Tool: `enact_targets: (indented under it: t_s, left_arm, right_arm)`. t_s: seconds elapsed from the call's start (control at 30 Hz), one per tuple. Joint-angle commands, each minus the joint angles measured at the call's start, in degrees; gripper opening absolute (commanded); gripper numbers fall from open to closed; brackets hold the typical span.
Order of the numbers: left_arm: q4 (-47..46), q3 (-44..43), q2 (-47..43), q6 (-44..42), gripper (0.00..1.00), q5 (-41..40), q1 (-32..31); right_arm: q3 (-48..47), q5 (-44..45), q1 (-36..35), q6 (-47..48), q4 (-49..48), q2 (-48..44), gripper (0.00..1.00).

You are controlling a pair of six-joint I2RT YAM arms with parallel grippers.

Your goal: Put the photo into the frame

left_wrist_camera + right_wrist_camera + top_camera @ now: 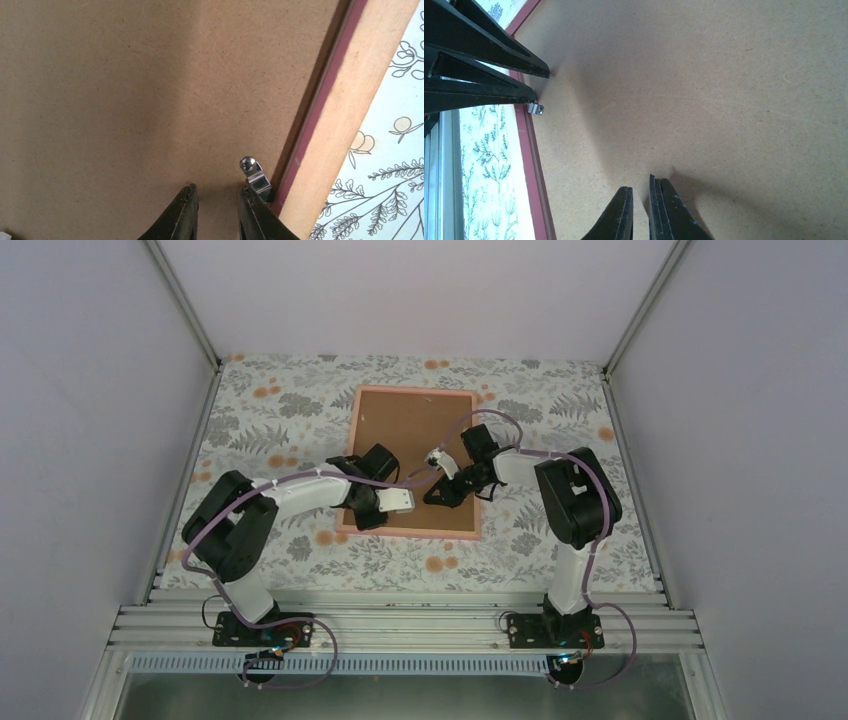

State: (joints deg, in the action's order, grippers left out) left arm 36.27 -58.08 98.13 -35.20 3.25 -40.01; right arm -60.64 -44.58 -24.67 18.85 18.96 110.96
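The frame lay flat at the centre of the floral tablecloth, back side up. A brown backing board filled its opening, and the photo could not be seen. A small metal tab sat at the near-left border. The left gripper stood beside this tab, fingers narrowly apart and holding nothing. The right gripper rested over the board, fingers almost together. The frame's long axis ran from near to far.
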Motion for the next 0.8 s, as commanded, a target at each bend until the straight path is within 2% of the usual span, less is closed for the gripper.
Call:
enact_targets:
  t_s: [0.0, 0.13, 0.27, 0.33, 0.47, 0.5, 0.77]
  left_arm:
    - [3.2, 1.4, 2.4, -1.3, 0.22, -3.9, 0.0]
    - [3.6, 0.7, 1.0, -3.1, 0.22, -2.5, 0.0]
    - [3.9, -1.1, -2.7, -2.6, 0.22, 3.6, 0.2]
    - [2.4, -0.8, -5.5, -1.7, 0.29, 5.3, 0.3]
    - [-3.6, 5.3, -14.5, -4.1, 0.58, 7.8, 0.4]
    - [-5.1, 6.9, -15.9, -5.0, 0.61, 7.9, 0.3]
    - [-9.5, 11.4, -14.8, -7.8, 0.63, 7.7, 0.1]
  right_arm:
    - [0.1, 4.9, 0.4, 1.2, 3.8, 2.8, 0.11]
    - [-1.2, 4.4, 0.5, 1.7, 5.3, 3.3, 0.1]
    - [-2.1, -0.5, 0.5, 2.3, 7.0, 0.6, 0.11]
    - [-3.1, -3.7, 0.3, 0.6, 7.5, -1.4, 0.11]
    - [-5.0, -8.8, -0.1, -6.0, 4.6, -4.0, 0.13]
    - [-5.2, -9.5, -0.2, -8.0, 3.2, -4.3, 0.13]
    - [-7.2, -12.8, -3.1, -19.0, -4.1, 1.3, 0.13]
